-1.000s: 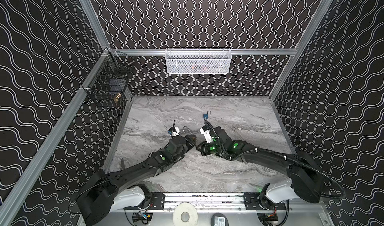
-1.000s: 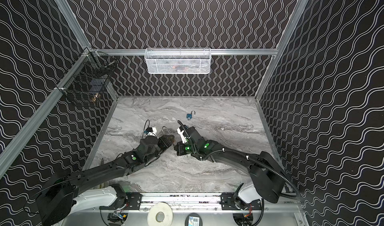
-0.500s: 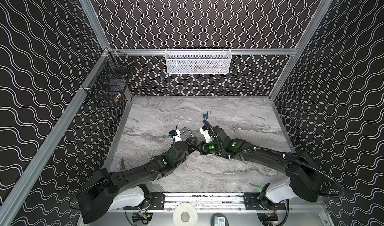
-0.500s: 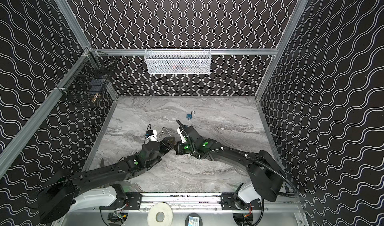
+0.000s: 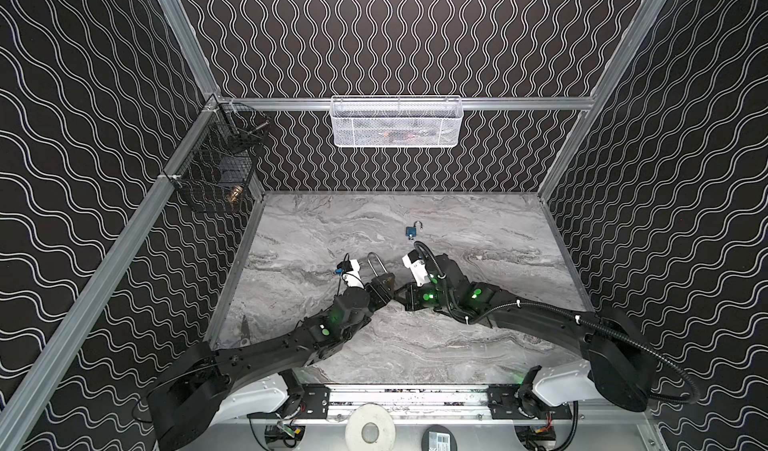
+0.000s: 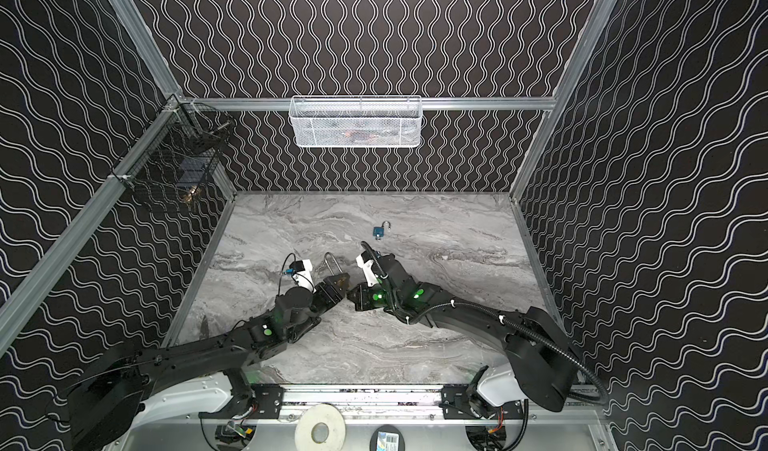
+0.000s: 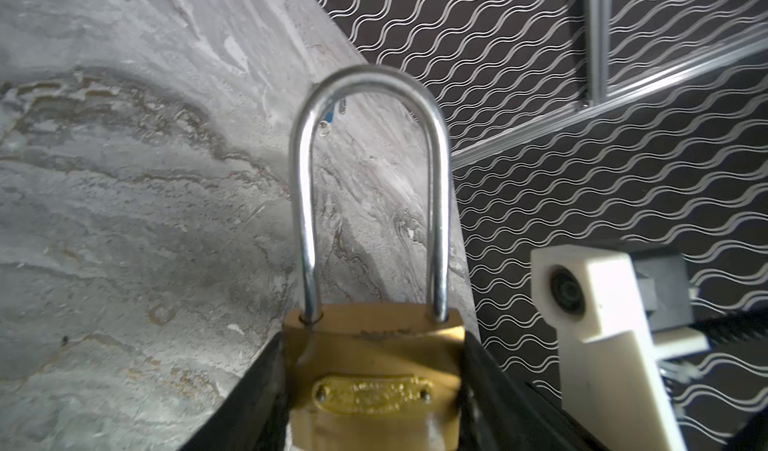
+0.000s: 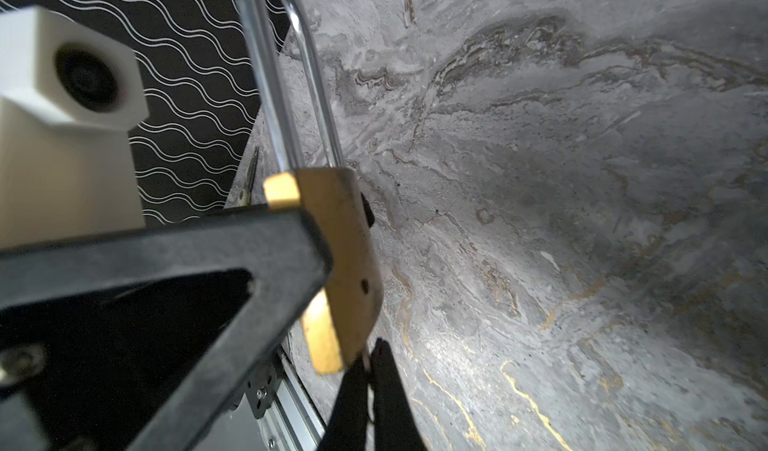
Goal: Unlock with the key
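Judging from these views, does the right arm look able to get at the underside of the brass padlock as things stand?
Probably yes. The left gripper clamps the brass padlock by its sides, leaving the underside bare; the right gripper, shut, has its tips at its edge.

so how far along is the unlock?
Done: the left gripper clamps the brass padlock with the long silver shackle. In hand: the shut right gripper sits at the padlock's underside; the key itself is not clearly visible. Left: the shackle is seated at both ends, so turning and release remain.
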Robot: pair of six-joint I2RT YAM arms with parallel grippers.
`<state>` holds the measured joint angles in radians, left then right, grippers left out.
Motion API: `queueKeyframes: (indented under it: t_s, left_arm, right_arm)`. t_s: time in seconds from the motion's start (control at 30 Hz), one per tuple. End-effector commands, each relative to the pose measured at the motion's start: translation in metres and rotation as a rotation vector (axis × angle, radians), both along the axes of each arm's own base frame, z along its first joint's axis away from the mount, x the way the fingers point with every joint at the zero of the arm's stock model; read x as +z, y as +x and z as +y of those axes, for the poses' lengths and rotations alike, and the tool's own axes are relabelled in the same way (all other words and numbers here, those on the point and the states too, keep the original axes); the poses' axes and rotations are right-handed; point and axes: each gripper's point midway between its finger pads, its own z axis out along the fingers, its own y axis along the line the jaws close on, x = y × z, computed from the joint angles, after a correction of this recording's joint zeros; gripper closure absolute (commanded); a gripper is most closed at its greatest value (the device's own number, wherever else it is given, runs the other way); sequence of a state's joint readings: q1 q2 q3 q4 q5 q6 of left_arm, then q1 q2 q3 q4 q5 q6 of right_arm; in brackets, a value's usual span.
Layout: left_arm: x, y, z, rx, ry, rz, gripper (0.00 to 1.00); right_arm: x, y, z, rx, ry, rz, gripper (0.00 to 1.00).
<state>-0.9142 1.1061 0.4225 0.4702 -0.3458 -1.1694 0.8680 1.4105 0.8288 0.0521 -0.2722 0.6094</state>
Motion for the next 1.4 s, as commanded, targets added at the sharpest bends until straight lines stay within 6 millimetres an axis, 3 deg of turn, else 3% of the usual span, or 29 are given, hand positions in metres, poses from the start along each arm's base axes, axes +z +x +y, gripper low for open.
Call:
queueKeyframes:
  t_s: [0.0,0.63,1.03,1.37]
  left_arm:
    - [0.027,-0.002,-0.006,-0.045,-0.062,-0.095,0.81]
    - [0.037,-0.005,-0.007,-0.084,-0.127,-0.159,0.82]
    - [0.046,-0.009,-0.001,-0.118,-0.17,-0.215,0.84]
    - [0.047,-0.009,0.002,-0.119,-0.177,-0.222,0.84]
  right_arm:
    - [0.028,0.004,0.01,0.021,0.106,-0.072,1.0]
    - [0.031,-0.001,0.012,0.048,0.147,-0.073,1.0]
    - [0.058,-0.02,0.02,0.165,0.3,-0.108,1.0]
    - [0.064,-0.026,0.024,0.204,0.339,-0.104,1.0]
